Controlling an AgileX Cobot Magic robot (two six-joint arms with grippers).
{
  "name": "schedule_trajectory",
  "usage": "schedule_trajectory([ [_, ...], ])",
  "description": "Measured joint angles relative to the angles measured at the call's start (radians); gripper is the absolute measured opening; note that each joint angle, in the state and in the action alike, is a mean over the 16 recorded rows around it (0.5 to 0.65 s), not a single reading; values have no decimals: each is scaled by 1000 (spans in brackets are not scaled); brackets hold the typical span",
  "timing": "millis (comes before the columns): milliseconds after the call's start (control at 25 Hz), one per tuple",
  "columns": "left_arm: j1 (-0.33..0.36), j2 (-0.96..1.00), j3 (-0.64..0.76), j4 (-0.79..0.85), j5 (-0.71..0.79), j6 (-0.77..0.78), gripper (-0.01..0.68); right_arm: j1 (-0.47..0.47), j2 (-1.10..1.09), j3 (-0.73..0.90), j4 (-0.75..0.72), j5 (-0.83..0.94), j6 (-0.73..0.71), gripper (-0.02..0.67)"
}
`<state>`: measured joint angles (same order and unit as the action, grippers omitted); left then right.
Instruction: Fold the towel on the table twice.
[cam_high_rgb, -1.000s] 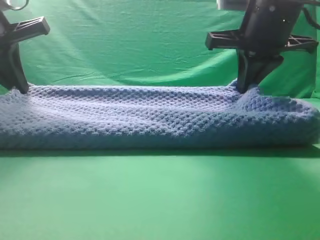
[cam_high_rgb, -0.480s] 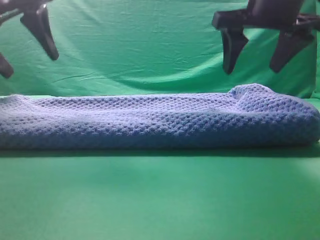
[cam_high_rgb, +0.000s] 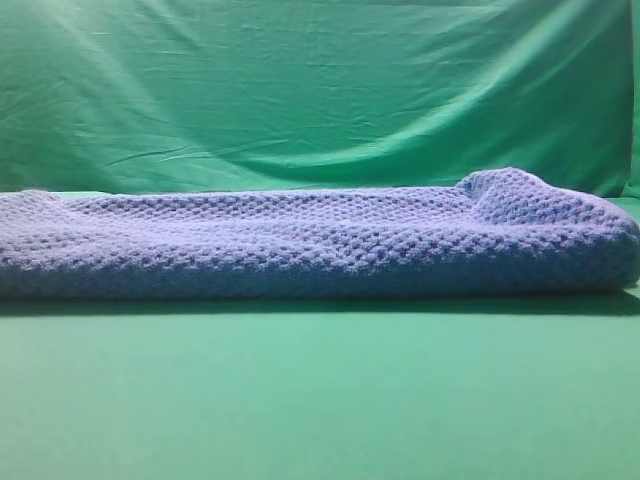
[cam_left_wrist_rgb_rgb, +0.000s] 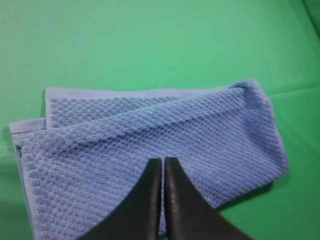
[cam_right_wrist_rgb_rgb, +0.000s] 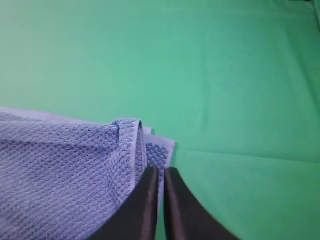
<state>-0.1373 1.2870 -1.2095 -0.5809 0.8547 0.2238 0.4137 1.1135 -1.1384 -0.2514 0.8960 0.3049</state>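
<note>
The blue-grey waffle-knit towel (cam_high_rgb: 320, 240) lies folded in a long band across the green table (cam_high_rgb: 320, 400), with a small raised bump at its back right corner. Neither gripper shows in the exterior high view. In the left wrist view, my left gripper (cam_left_wrist_rgb_rgb: 163, 161) hangs above the towel (cam_left_wrist_rgb_rgb: 150, 125), jaws pressed together with nothing between them. In the right wrist view, my right gripper (cam_right_wrist_rgb_rgb: 159, 171) is also shut and empty, above the towel's layered corner (cam_right_wrist_rgb_rgb: 131, 140).
A wrinkled green cloth backdrop (cam_high_rgb: 300, 90) hangs behind the table. Bare green table surface (cam_right_wrist_rgb_rgb: 225, 75) stretches beyond the towel's end in the right wrist view, and more of it (cam_left_wrist_rgb_rgb: 150, 40) lies past the towel in the left wrist view.
Both grippers let go of the towel's back edge, opened, rose out of the exterior view and have shut again. The towel has settled with its back right corner still raised.
</note>
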Motion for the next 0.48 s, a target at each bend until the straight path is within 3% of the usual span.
schedule_trajectory([
  [160,0,-155,-3,8,58,13,3,0,-189,4,23,77,-33,7],
  [480,0,-490,40,33,149,34,0,0,-495,42,118,144,-138,0],
])
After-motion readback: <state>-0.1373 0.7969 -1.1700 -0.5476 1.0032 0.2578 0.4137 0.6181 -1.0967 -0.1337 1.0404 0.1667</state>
